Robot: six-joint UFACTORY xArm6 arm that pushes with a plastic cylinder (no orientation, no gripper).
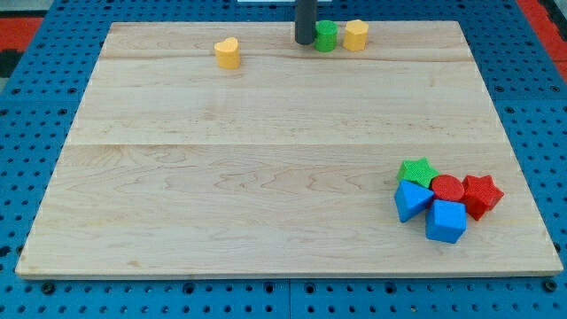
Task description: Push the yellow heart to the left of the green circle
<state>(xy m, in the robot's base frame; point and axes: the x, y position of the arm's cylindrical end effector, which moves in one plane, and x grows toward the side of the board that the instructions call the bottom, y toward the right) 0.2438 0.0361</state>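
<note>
One wooden board (266, 177) fills your view, and the biggest clutter on it is the cluster by its bottom-right corner: a green star (417, 170), red circle (446, 188), red star (481, 194) and two blue blocks (425, 211), well apart from your job. Along the top edge your rod has no pincer to open or close; my tip (305, 42) sits just left of the green circle (326, 36), with a yellow hexagon (356, 35) on its right. You'll find the yellow heart (228, 53) further left near that edge, probably left there because the tip occupies the target spot
</note>
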